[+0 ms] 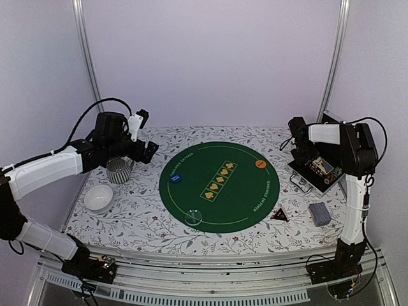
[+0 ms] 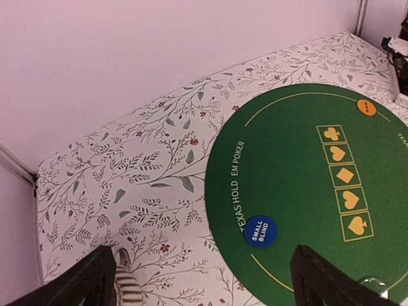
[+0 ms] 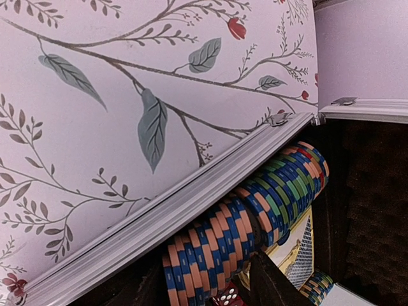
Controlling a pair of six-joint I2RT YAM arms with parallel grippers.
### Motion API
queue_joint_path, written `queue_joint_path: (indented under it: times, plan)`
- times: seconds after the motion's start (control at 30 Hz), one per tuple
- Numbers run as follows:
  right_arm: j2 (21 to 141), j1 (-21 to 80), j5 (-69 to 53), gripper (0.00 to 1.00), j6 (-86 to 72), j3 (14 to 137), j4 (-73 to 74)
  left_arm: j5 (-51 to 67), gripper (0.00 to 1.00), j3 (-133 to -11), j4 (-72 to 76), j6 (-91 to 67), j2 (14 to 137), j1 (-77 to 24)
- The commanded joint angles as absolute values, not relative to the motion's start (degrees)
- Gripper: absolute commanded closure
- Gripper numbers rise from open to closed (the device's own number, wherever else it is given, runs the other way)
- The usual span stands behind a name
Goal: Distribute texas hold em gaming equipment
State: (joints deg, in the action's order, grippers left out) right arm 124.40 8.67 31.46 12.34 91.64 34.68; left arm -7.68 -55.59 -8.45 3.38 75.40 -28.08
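Left claw (image 1: 150, 152) gapes wide over the counter's (image 1: 210, 135) open far-left. Right claw (image 1: 299, 155) sits at right-edge chips (image 3: 255, 210), grip unclear. One blue button (image 1: 178, 178), one orange button (image 1: 261, 164), one deck (image 1: 319, 214).

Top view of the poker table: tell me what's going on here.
The right gripper hangs open over the chip case, fingers flanking a row of blue-and-orange poker chips. The left gripper hovers open and empty near the striped mug. The Small Blind button and an orange button lie on the green mat; the card deck sits off it to the right.
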Motion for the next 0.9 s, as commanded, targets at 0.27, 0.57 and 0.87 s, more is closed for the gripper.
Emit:
queue_joint_path:
  times: [0.27, 0.57, 0.87]
  plan:
    - [121.8, 7.9, 34.0, 0.52, 11.9, 92.2, 35.3, -6.3, 0.02, -55.0, -7.5, 3.9, 73.9, -27.4]
    - [121.3, 8.0, 34.1, 0.61, 11.1, 91.3, 36.4, -6.1, 0.02, -54.8, -7.4, 4.0, 73.8, -27.4]
    - [119.8, 8.1, 25.6, 0.61, 10.4, 91.1, 36.9, -6.1, 0.02, -54.8, -7.4, 4.1, 73.7, -27.4]
